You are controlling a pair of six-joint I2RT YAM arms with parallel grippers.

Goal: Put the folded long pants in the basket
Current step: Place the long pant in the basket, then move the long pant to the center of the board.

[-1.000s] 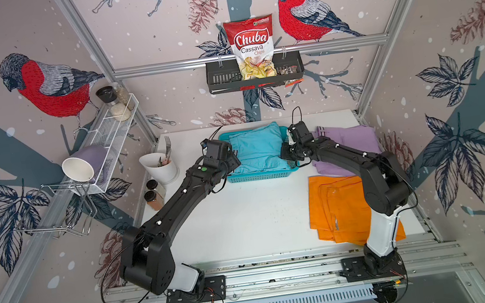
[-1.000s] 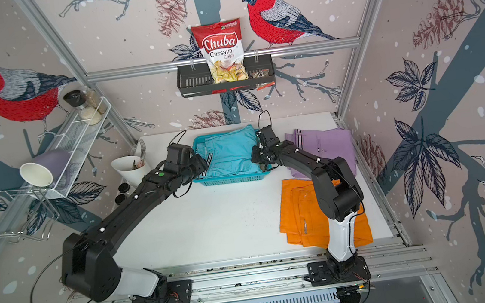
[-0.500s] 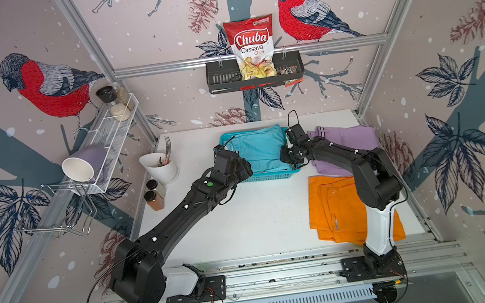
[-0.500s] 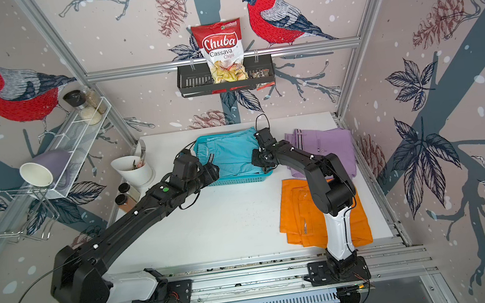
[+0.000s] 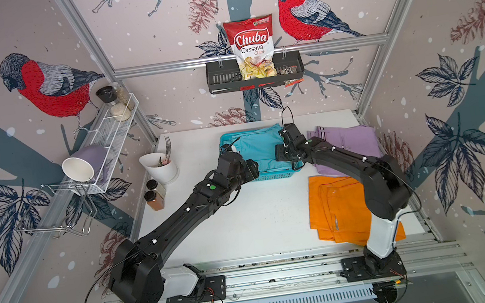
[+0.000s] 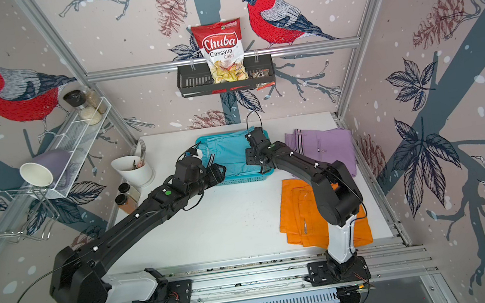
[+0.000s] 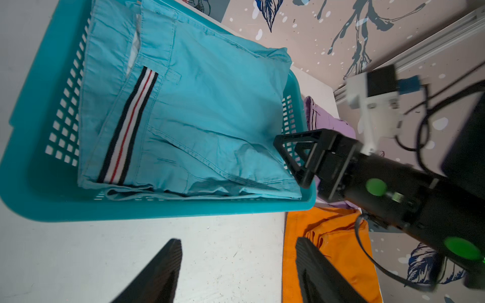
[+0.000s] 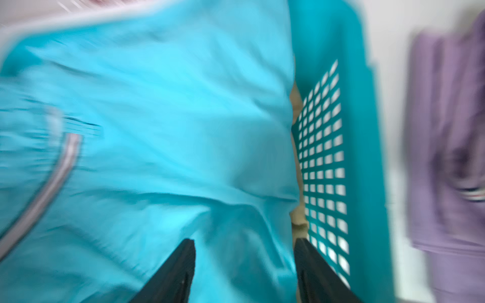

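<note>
The right fingers [image 8: 178, 270], pressed together a moment ago, are springing apart. They are now hanging spread above the right end of the turquoise pants [image 7: 199, 118], pinching nothing. That bundle is lying flat inside the teal basket [image 7: 157, 210], filling it almost wall to wall. A strip of khaki pants [image 8: 295, 162] is showing beneath it against the mesh side. The left fingers [image 7: 160, 270] are staying spread and empty, and that arm is drifting slightly right over the basket.

So the turquoise bundle is looking delivered, likely second in the stack. The lilac pants [image 5: 350, 142] and orange pants [image 5: 336, 207] are still waiting on the desk, right of the basket.

The right fingers are sitting just inside the basket's right wall, so they are probably needing to rise clear before swinging to the lilac bundle just beside it. The orange bundle is lying partly under the right arm and reaching the desk's front edge. The middle of the desk is lying open. The utensil cup [image 5: 160, 168] and spice jars [image 5: 153, 194] are crowding only its left edge.
</note>
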